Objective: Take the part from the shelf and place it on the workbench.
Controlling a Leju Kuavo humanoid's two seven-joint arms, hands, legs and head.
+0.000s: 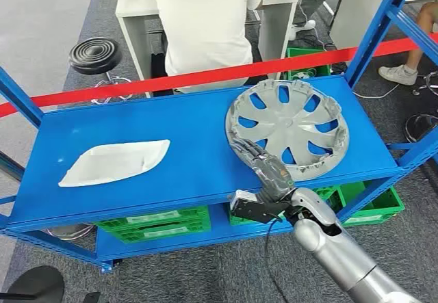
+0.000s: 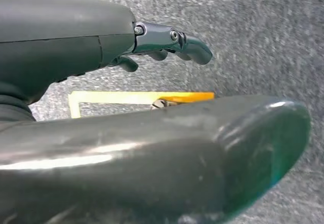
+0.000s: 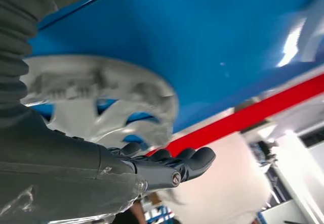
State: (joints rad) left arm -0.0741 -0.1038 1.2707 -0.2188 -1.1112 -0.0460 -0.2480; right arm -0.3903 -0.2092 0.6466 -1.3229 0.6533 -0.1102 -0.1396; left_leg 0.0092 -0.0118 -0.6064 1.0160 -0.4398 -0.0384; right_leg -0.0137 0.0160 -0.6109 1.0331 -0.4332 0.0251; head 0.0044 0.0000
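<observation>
Reaching right hand (image 1: 261,163), seemingly touching hubcap (image 1: 287,130)

One grey wheel cover (image 1: 287,131), one white tray (image 1: 114,163), one blue shelf (image 1: 196,159), two black stools (image 1: 96,55), several green crates (image 1: 155,222)

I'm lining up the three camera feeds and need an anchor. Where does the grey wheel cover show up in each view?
Head view: the wheel cover lies flat on the right part of the blue shelf, with the right hand reaching over its near rim.
Left wrist view: not in it; the left hand hangs above grey carpet.
Right wrist view: it sits just beyond the hand's fingers, blurred.
Shared landmark: the red tape.
</observation>
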